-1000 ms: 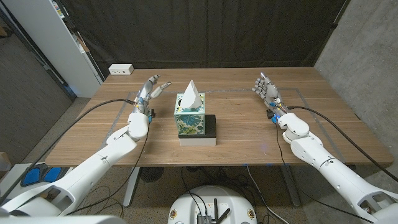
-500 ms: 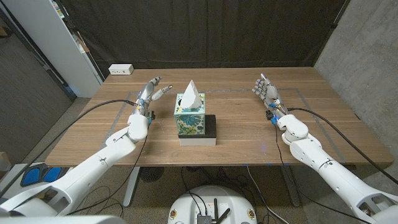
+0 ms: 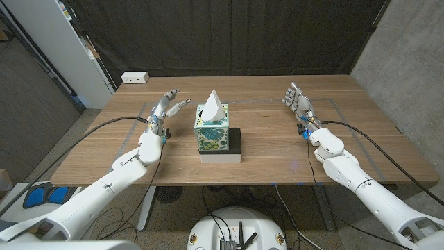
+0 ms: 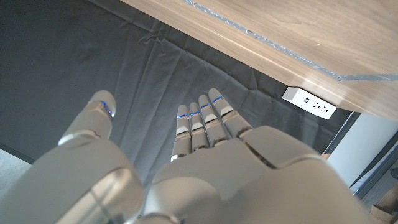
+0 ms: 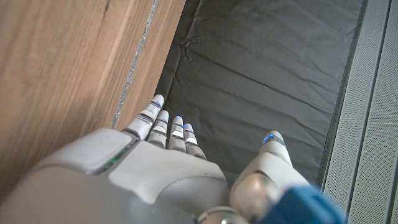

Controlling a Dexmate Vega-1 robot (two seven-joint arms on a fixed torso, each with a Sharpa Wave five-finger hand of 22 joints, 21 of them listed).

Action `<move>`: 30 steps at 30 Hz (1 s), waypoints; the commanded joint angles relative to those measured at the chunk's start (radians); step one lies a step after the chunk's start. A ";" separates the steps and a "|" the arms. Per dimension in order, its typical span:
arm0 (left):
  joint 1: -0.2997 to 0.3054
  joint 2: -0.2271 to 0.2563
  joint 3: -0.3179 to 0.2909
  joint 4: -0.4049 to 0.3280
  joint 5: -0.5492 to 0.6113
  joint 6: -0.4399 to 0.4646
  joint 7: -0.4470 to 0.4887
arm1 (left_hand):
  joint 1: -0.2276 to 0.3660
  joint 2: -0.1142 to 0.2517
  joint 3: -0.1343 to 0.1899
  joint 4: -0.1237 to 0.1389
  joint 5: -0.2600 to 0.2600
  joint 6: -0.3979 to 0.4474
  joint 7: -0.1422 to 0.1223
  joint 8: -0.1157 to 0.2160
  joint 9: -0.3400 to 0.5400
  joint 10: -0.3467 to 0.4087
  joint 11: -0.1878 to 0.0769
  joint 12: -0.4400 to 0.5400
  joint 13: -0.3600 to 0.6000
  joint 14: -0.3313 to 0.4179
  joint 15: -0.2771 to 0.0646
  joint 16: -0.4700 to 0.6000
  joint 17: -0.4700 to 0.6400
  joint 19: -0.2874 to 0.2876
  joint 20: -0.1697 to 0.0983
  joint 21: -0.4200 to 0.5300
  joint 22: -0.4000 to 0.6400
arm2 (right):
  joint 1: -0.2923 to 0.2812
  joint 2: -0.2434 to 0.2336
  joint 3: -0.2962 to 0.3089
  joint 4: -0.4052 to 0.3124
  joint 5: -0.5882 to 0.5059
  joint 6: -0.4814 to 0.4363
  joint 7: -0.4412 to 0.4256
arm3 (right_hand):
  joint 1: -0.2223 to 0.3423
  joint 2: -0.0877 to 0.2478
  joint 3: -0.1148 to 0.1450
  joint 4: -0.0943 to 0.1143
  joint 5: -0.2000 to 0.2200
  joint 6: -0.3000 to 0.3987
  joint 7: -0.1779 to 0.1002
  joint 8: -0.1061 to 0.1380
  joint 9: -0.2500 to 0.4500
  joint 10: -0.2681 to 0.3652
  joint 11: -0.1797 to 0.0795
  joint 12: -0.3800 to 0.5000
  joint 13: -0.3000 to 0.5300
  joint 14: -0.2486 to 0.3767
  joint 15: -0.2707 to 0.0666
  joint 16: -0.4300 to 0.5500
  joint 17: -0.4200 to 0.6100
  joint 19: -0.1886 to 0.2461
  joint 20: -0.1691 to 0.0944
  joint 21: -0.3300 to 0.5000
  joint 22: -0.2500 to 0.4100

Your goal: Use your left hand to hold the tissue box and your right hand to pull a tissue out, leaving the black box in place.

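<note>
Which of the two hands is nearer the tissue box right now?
The left hand: open, it is beside the tissue box. The right hand, also open, is farther off.

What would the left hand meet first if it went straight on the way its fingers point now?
Probably nothing: the left hand points past the tissue box toward the table's far edge, the dark curtain beyond.
</note>
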 commanded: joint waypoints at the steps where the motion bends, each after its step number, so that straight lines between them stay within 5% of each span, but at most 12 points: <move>1: 0.066 0.008 -0.030 -0.038 -0.042 -0.034 -0.012 | 0.011 -0.001 -0.002 0.000 0.007 0.014 0.002 0.003 0.003 0.012 0.001 0.005 0.003 0.009 0.000 0.005 0.001 0.011 0.002 0.004 0.005 | -0.002 -0.001 0.001 -0.002 0.002 -0.002 0.001 | 0.001 0.012 0.003 -0.006 0.004 0.004 0.019 0.004 0.001 0.002 -0.001 0.007 0.001 0.009 0.001 0.009 0.000 0.009 -0.003 0.003 0.002; 13: 0.152 0.027 -0.070 -0.119 0.000 -0.006 0.049 | 0.014 -0.002 -0.008 0.004 0.007 0.014 0.009 -0.001 0.003 0.007 0.007 0.002 0.005 0.004 0.007 0.000 0.002 0.001 0.000 -0.002 0.006 | -0.006 0.001 -0.001 -0.007 0.013 -0.005 0.012 | 0.002 0.013 0.003 -0.007 0.004 0.004 0.019 0.003 0.002 0.004 0.001 0.007 0.001 0.009 0.001 0.009 -0.002 0.010 -0.003 0.003 0.002; 19: 0.176 -0.009 -0.082 -0.081 -0.041 -0.116 0.063 | 0.014 -0.002 -0.010 0.005 0.007 0.016 0.011 -0.002 0.003 0.011 0.008 0.003 0.005 0.004 0.007 -0.001 0.002 0.001 -0.003 -0.002 0.006 | -0.013 0.003 -0.003 -0.014 -0.006 0.001 -0.011 | 0.003 0.014 0.004 -0.008 0.004 0.003 0.019 0.003 0.002 0.003 -0.001 0.007 0.001 0.009 0.004 0.009 -0.002 0.010 -0.003 0.002 0.002; 30: 0.250 0.017 -0.108 -0.146 -0.033 -0.114 0.044 | 0.016 -0.003 -0.016 0.007 0.006 0.031 0.010 0.000 0.003 0.021 0.009 0.003 0.005 0.013 0.005 0.000 0.003 0.008 -0.003 -0.001 0.007 | -0.027 0.007 -0.003 -0.024 -0.005 0.001 -0.022 | 0.004 0.016 0.004 -0.009 0.004 0.004 0.019 0.003 0.002 0.003 0.000 0.007 0.001 0.010 0.002 0.009 -0.004 0.010 -0.002 0.001 0.002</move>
